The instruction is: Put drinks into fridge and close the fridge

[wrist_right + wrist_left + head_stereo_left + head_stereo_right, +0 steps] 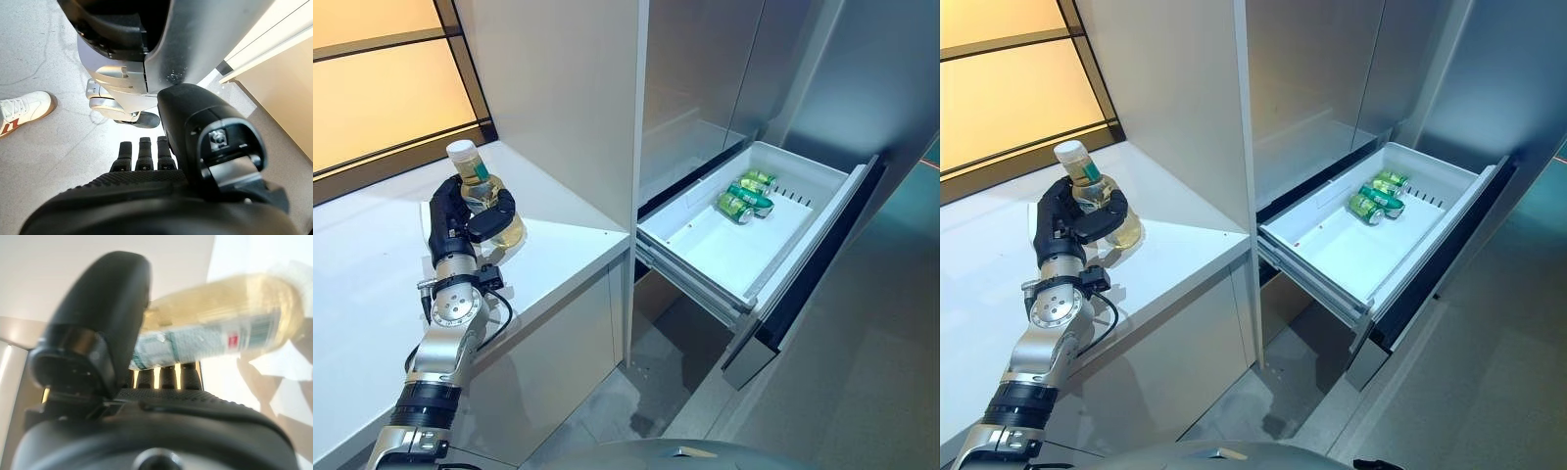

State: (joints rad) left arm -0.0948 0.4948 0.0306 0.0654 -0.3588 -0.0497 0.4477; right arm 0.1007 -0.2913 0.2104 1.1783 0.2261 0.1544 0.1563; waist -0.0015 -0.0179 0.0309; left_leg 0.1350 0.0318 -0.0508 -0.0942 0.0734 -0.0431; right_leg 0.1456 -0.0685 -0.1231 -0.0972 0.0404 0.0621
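Note:
A bottle of yellow drink (487, 196) with a white cap stands on the white counter (372, 255) at the left. My left hand (460, 220) is curled round its body, and the thumb (93, 328) and the bottle (230, 328) show in the left wrist view. The fridge's white drawer (705, 245) is pulled open at the right, with green cans (747, 196) lying at its far end. My right hand (146, 161) hangs low over the floor with its fingers straight and holds nothing.
A tall white cabinet panel (568, 98) stands between the counter and the open drawer. The drawer's dark front (803, 294) juts out over the grey floor. A person's white shoe (22, 110) rests on the floor by my right hand.

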